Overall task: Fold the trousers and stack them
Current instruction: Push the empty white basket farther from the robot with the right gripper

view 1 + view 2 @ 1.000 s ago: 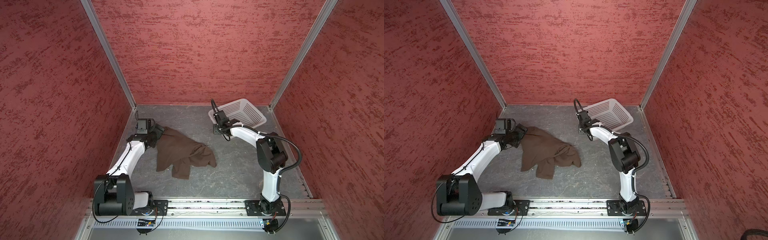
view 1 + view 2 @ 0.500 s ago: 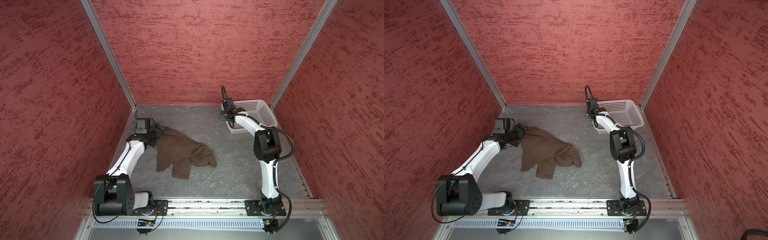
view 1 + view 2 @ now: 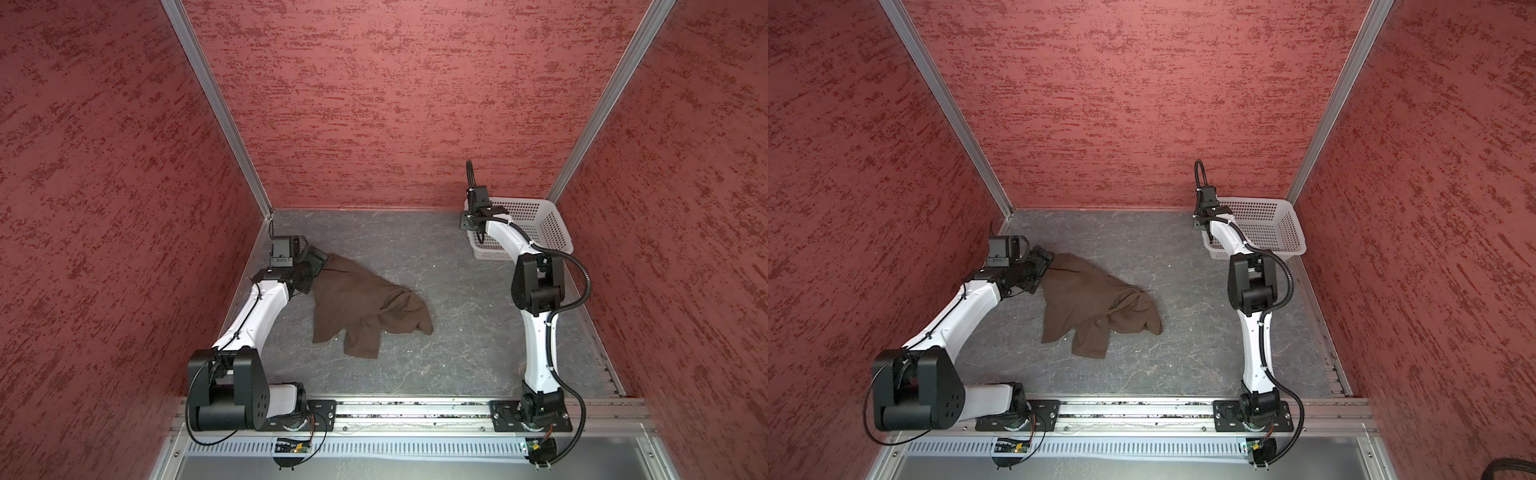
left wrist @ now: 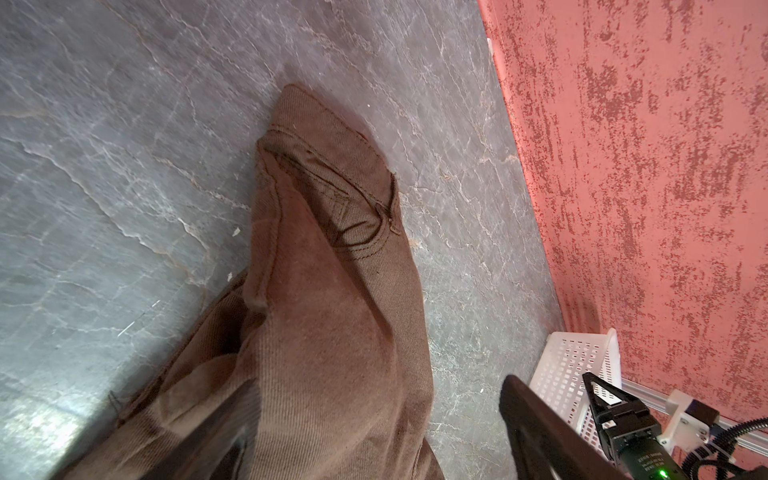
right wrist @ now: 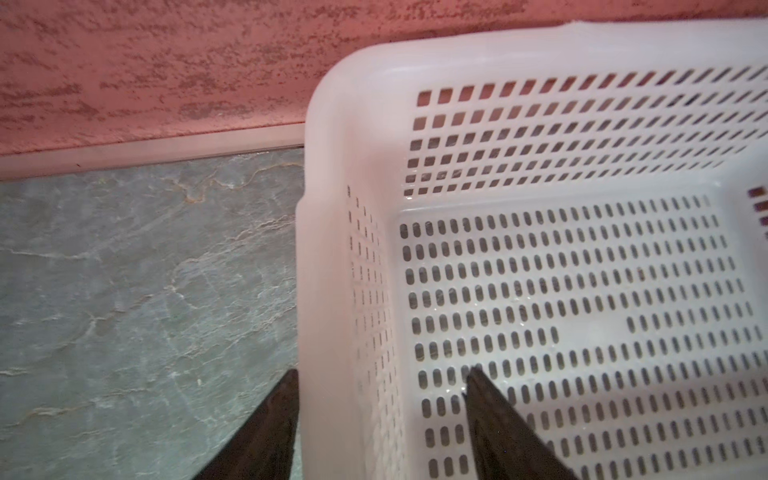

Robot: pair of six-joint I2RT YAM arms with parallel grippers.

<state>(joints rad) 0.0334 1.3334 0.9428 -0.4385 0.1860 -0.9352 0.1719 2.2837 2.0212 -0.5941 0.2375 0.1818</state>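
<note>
Brown trousers (image 3: 357,299) lie crumpled left of table (image 3: 457,332) centre, long axis slanting from the spread left gripper (image 4: 374,390) frontward. Pocket seam shows only in the left wrist view. Right gripper (image 5: 382,370) spread astride basket (image 5: 332,208) wall.

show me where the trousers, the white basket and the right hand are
trousers (image 3: 357,299), in a top view, on the middle of the crumpled brown cloth
white basket (image 5: 332,124), right wrist view, on the rim's rounded corner
right hand (image 5: 380,372), right wrist view, midway between the fingertips straddling the basket wall
</note>
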